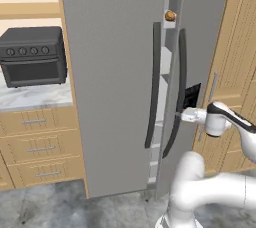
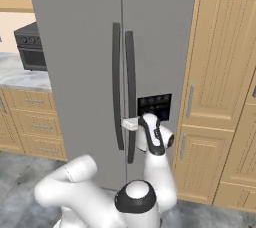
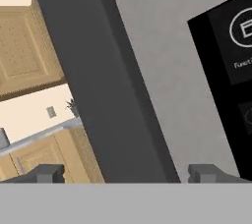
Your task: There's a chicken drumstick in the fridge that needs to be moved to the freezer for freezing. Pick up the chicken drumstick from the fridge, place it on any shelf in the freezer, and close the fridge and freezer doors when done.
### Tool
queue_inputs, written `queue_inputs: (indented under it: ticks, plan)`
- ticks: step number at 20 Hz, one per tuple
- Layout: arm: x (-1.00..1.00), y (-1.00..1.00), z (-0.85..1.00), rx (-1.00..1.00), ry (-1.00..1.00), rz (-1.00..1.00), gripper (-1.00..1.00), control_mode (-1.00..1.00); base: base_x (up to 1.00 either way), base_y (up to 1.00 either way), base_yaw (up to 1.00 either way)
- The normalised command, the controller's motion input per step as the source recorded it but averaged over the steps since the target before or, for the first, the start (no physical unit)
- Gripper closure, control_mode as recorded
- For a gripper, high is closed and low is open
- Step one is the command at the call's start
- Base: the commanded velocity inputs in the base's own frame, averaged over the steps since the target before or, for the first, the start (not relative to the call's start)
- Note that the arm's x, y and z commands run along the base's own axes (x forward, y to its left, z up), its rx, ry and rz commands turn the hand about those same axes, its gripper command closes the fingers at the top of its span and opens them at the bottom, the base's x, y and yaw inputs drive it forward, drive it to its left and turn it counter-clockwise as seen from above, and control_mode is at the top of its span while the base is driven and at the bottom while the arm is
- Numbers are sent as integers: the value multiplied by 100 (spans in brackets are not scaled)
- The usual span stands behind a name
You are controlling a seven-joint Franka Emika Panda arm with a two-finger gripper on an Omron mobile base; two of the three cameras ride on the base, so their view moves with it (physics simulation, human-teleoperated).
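My two-finger gripper (image 3: pixel 125 173) stands wide open with nothing between its dark fingertips (image 3: pixel 47 173), and the dark vertical bar handle (image 3: pixel 101 78) of the narrower grey freezer door (image 1: pixel 197 47) runs straight through the gap ahead of them, one tip on either side of it, though I cannot tell whether either tip touches it. Just past the handle on one side lies the black dispenser panel (image 3: pixel 231 80) set into that door's flat grey face. In the left base view my gripper (image 1: pixel 181 114) sits at the handle's lower part, right beside that panel (image 1: pixel 190 96). The wider grey fridge door (image 1: pixel 112 79) hangs beyond the handle with its own dark bar handle (image 1: pixel 153 84), and a narrow gap shows between the two doors. High above my gripper, through that gap, the small golden-brown chicken drumstick (image 1: pixel 170 15) rests on a light-grey shelf (image 1: pixel 167 24). Far off past the fridge door, a dark toaster oven (image 1: pixel 33 54) stands on a pale counter (image 1: pixel 30 97).
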Motion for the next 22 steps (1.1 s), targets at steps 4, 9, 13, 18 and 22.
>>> queue_inputs:
  ticks: [4, 9, 13, 18, 22]
  plan:
    - [100, 100, -51, 0, 0, 0, -100, -100, 0, 0, 0]
    - [96, 72, -23, 3, 0, 0, -100, -100, 0, 0, 0]
    - [87, 33, -8, 8, 0, 4, -100, -100, 0, 0, 0]
    - [81, 5, 0, 11, 0, 13, -100, -100, 0, 0, 0]
    - [70, 0, 0, 18, 0, 28, -100, -100, 0, 0, 0]
